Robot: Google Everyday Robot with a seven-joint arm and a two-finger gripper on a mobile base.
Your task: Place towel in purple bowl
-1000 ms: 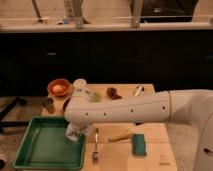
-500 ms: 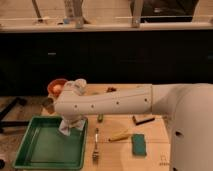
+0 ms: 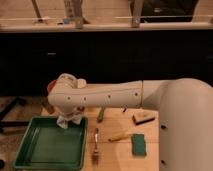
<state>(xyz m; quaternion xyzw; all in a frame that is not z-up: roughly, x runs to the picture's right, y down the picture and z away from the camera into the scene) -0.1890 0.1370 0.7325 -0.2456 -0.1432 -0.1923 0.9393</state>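
Pale grey-blue, the towel (image 3: 65,120) hangs clenched in the gripper (image 3: 68,119) over the far edge of the green tray (image 3: 50,145), and with the purple bowl hidden behind the arm, it could drop short.

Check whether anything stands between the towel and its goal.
Cannot tell. The towel hangs at the claw over the green tray's far right corner. The purple bowl is not visible; the arm covers the table behind.
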